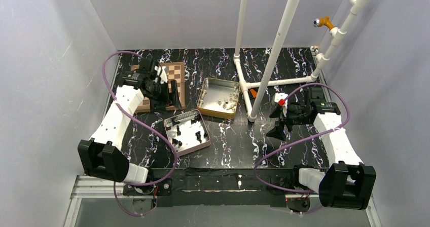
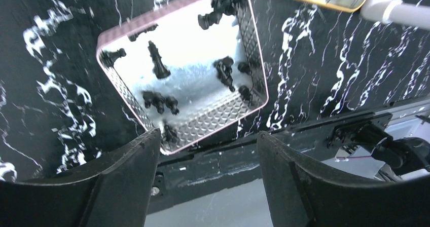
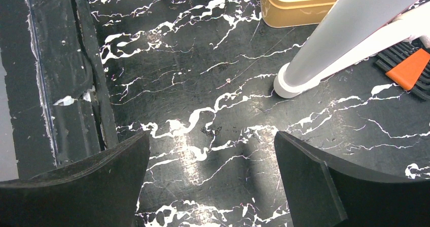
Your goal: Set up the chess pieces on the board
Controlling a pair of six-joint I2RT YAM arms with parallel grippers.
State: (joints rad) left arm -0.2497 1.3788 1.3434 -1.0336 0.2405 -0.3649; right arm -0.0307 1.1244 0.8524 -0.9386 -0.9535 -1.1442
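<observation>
The board (image 1: pixel 177 71) lies at the back left of the table, and my left arm hides much of it. Several black chess pieces (image 2: pixel 158 63) stand and lie in a pink-rimmed metal tin (image 2: pixel 252 44), which sits just in front of the board in the top view (image 1: pixel 171 119). My left gripper (image 1: pixel 170 96) hovers over the board's near right part, tilted toward the tin. In its wrist view the left gripper (image 2: pixel 208 137) is open with nothing between the fingers. My right gripper (image 1: pixel 278 124) hangs open over bare table at the right, also empty (image 3: pixel 210 138).
A gold-rimmed tin (image 1: pixel 205 101) with pale pieces stands mid-table. A white pipe frame rises to the right of it, with one foot (image 3: pixel 285 87) close to my right gripper. An orange and black tool (image 3: pixel 409 66) lies beside that foot. The table's near edge strip (image 3: pixel 61 85) runs under both arms.
</observation>
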